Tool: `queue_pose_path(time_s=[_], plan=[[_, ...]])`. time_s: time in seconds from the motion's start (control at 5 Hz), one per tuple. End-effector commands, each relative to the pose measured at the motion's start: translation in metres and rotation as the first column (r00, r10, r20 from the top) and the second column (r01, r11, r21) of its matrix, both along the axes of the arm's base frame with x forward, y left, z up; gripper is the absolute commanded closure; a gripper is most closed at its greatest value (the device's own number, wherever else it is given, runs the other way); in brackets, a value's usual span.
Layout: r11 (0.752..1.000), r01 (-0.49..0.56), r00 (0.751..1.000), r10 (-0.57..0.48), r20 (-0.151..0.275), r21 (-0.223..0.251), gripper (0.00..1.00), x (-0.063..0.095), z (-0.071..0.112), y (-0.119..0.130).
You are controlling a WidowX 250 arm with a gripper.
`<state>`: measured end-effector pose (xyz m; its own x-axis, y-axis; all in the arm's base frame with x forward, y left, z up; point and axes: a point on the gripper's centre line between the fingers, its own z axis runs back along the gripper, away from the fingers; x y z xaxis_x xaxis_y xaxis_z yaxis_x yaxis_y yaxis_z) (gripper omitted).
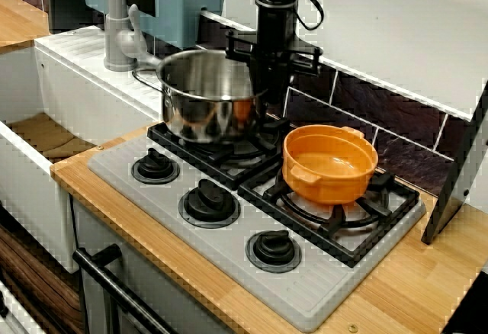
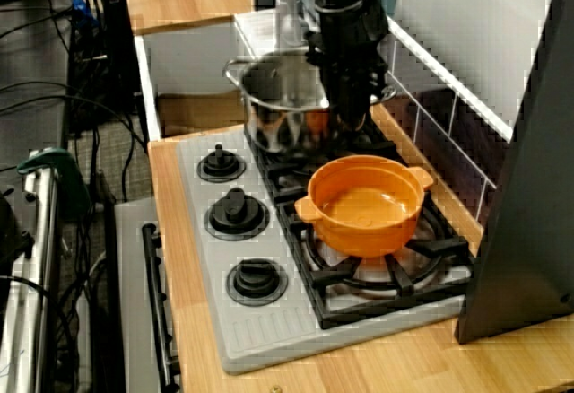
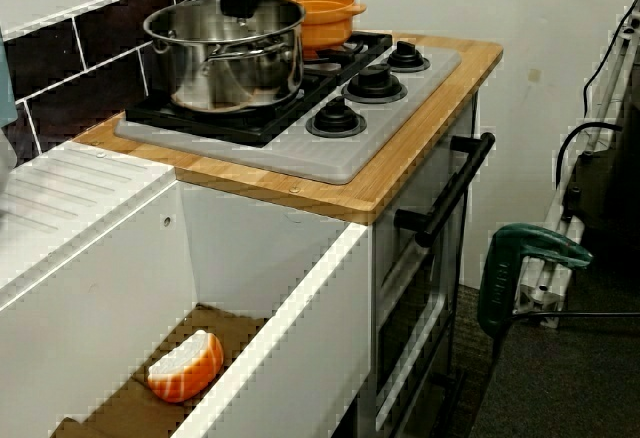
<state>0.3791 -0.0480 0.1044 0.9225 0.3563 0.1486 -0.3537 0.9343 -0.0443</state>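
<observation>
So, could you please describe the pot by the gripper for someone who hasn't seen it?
Find the grey stovetop in the wooden counter. On its grate nearer the sink stands the steel pot, with the gripper at its far side. It is shiny silver and taller than the orange pot beside it.

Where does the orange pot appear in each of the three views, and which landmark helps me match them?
View facing the tiled wall: orange pot right of centre, on the right grate.
View from the stove's end: picture centre, on the nearer grate.
View from the sink side: top edge, partly behind the steel pot.
Shared landmark: the steel pot, on the neighbouring grate.
</observation>
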Motion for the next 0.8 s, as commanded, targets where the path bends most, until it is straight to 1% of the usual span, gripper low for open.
queue_pose_path(time_s=[0.0, 0.2, 0.4, 0.6], plan=[[1.0, 0.02, 0.998, -0.019, 0.058, -0.02, 1.0, -0.018, 0.029, -0.019], [1.0, 0.01, 0.999, -0.01, 0.047, -0.003, 0.0, -0.016, 0.026, -0.018], [1.0, 0.002, 0.999, -0.002, 0.046, 0.0, 0.0, -0.01, 0.025, -0.015], [1.0, -0.002, 0.999, 0.002, 0.046, -0.013, 0.0, -0.008, 0.029, -0.013]])
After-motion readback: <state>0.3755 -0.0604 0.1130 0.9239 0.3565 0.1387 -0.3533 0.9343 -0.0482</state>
